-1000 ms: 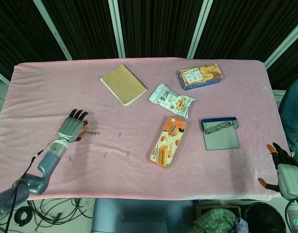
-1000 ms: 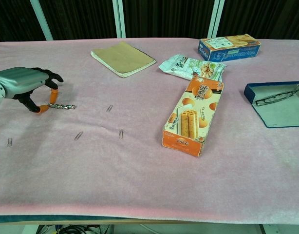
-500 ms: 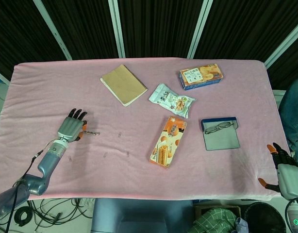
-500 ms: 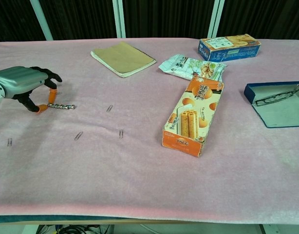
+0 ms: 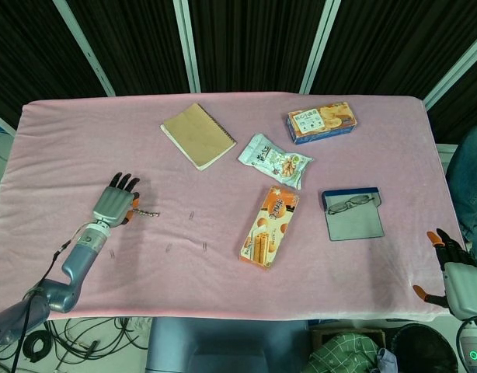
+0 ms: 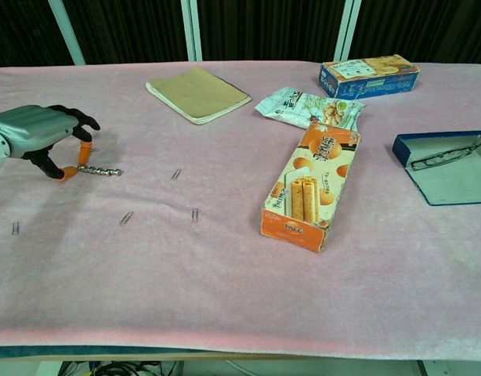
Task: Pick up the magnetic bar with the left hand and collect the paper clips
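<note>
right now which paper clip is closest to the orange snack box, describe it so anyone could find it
Start at the long orange snack box lying mid-table on the pink cloth. Look left of its near end: the first paper clip you meet lies there alone, pointing roughly toward and away from the robot, while the other loose clips lie further left.

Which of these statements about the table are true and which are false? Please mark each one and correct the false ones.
1. The left hand pinches one end of the magnetic bar in its fingers. True.
2. The glasses case is closed. False: it lies open, with glasses inside.
3. Loose paper clips lie on the pink cloth between the left hand and the orange snack box. True.
4. The notebook rests on top of the blue biscuit box. False: they lie far apart, with the snack bag between them.
5. The right hand holds a paper clip. False: it holds nothing, at the table's near right edge.
</note>
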### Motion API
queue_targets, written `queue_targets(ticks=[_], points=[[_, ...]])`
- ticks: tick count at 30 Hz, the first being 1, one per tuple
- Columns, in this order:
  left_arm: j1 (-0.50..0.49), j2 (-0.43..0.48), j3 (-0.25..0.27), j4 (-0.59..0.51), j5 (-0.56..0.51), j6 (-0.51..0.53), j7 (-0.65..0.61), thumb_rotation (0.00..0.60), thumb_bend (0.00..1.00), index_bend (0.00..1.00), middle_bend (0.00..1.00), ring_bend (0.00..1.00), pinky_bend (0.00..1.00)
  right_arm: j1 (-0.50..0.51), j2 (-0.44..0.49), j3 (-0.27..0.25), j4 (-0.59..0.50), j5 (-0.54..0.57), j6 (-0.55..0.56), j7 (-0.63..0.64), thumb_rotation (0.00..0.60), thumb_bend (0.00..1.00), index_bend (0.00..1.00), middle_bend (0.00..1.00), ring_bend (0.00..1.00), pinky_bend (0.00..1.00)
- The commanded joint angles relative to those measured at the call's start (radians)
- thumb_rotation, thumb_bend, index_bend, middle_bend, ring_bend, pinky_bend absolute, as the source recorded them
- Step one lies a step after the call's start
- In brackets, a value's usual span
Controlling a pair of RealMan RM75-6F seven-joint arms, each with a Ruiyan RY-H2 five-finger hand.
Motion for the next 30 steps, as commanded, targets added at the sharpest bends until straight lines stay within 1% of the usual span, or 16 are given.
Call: queue_targets(ticks=[1, 8, 17, 23, 30], points=[[0.004, -0.001, 0.0, -0.004, -0.004, -0.003, -0.002, 0.6, 0.38, 0.52, 0.11, 0.0, 0.0, 0.0, 0.0, 0.001, 0.0, 0.0, 0.0, 0.001, 0.6, 0.08, 0.0, 0.0, 0.07, 0.18], [0.021, -0.007, -0.016, -0.017, -0.024, 0.033, 0.04, 0.6, 0.38, 0.52, 0.11, 0.0, 0.0, 0.0, 0.0, -0.001, -0.001, -0.002, 0.0, 0.001, 0.6, 0.08, 0.0, 0.0, 0.07, 0.18], [0.019, -0.017, -0.026, -0.022, -0.041, 0.027, 0.075, 0.6, 0.38, 0.51, 0.11, 0.0, 0.0, 0.001, 0.001, -0.001, -0.002, -0.001, -0.002, 0.001, 0.6, 0.08, 0.0, 0.0, 0.07, 0.18], [0.021, -0.018, -0.026, -0.03, -0.048, 0.022, 0.093, 0.6, 0.34, 0.48, 0.11, 0.0, 0.0, 0.001, 0.002, -0.001, -0.002, -0.001, -0.003, 0.002, 0.6, 0.08, 0.0, 0.0, 0.07, 0.18], [0.031, -0.006, -0.04, -0.068, -0.072, 0.039, 0.13, 0.6, 0.34, 0.51, 0.12, 0.0, 0.0, 0.002, 0.001, -0.002, -0.002, -0.004, -0.002, 0.002, 0.6, 0.08, 0.0, 0.0, 0.07, 0.18]])
